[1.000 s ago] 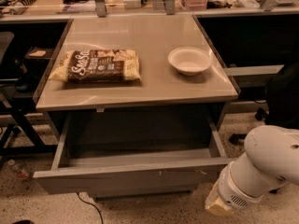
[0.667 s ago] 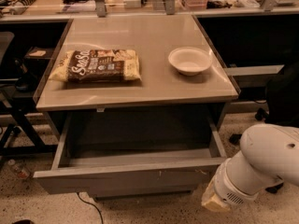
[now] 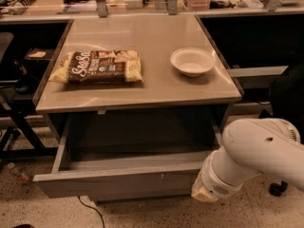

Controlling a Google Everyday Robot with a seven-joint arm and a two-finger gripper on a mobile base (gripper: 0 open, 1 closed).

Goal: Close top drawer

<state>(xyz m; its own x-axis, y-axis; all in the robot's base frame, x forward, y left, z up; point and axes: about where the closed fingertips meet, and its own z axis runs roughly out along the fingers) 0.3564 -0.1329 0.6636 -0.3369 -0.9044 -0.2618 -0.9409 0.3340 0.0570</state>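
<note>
The top drawer is a wide, shallow grey metal drawer under the desk top. It stands pulled far out toward me, and its inside looks dark and empty. Its plain front has small scuff marks. My white arm reaches in from the lower right. My gripper is at the arm's low end, right by the right end of the drawer front. Only a pale, yellowish tip of it shows past the wrist.
On the desk top lie a brown snack bag at the left and a white bowl at the right. Black furniture legs stand at the left. A cable runs on the floor under the drawer. A caster sits at the right.
My arm has shifted a little to the left, bringing the gripper closer to the right end of the drawer front. The drawer stands as far out as before.
</note>
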